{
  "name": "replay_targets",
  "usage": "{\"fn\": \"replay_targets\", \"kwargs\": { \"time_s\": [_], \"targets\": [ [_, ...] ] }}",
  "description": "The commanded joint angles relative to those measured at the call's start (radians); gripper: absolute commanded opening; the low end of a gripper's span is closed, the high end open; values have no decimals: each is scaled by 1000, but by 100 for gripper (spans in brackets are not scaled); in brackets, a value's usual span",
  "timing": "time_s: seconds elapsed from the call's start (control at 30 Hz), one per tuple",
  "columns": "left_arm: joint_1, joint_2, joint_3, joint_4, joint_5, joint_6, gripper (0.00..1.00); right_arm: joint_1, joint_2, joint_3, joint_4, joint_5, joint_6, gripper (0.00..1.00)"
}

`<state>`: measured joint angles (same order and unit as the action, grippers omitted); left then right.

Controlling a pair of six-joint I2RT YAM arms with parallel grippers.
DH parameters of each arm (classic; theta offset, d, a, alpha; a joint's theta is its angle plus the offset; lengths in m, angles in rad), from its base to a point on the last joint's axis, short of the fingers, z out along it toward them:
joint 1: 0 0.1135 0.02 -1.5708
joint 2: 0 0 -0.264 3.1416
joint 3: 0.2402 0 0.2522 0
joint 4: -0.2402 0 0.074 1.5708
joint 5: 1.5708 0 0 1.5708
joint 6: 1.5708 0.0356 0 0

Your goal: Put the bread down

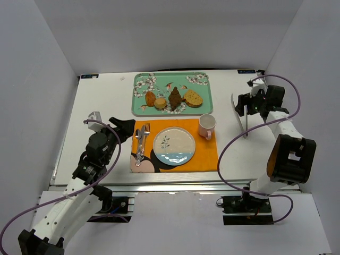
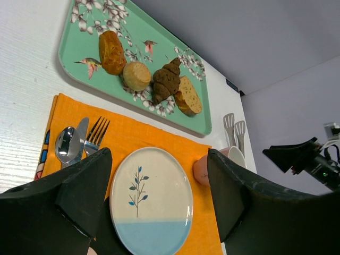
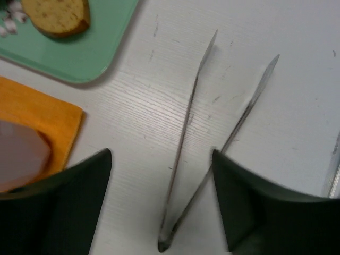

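Upper centre of top view, on tray (image 1: 207, 93): bread (image 1: 174, 99), several pieces. Likely light, crumbly; pinch gently across middle. Left gripper (image 2: 159, 154) jaws wide, empty. Right gripper (image 3: 161, 170) jaws apart over tongs (image 3: 183, 151) on surface, nothing gripped.

I count four pieces of bread on the one green tray (image 1: 137, 109), upper middle of the overhead view: one oval brown roll (image 1: 150, 98), one round bun (image 1: 160, 103), one dark croissant (image 1: 175, 98) and one cut slice (image 1: 193, 98). Below it, centre frame, there's one orange placemat (image 1: 204, 156), one plate (image 1: 174, 146), one pink mug (image 1: 206, 125) and three pieces of cutlery: one spoon (image 2: 67, 143), one knife (image 2: 82, 130), one fork (image 2: 96, 134). One pair of tongs (image 3: 187, 125) lies at the right.
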<state>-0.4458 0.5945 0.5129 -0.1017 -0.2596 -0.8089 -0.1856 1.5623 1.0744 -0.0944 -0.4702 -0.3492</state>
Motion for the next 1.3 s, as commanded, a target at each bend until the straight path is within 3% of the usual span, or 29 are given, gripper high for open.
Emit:
{"fn": "replay_targets", "kwargs": {
  "time_s": [0.0, 0.17, 0.33, 0.57, 0.87, 1.27],
  "targets": [
    [6, -16, -14, 3, -13, -4, 81, 31, 2, -11, 15, 132, -24, 87],
    [6, -2, -31, 34, -4, -1, 82, 103, 119, 48, -39, 542, 45, 89],
    [6, 40, -16, 42, 13, 13, 82, 124, 226, 107, -93, 625, 84, 89],
    [6, 54, -13, 46, 3, 16, 82, 129, 355, 212, -159, 607, 111, 87],
    [6, 60, -1, 28, -6, 24, 82, 112, 455, 282, -260, 476, 147, 68],
    [6, 106, 21, 51, 11, 36, 82, 83, 490, 257, -338, 400, 72, 70]
  ]
}}
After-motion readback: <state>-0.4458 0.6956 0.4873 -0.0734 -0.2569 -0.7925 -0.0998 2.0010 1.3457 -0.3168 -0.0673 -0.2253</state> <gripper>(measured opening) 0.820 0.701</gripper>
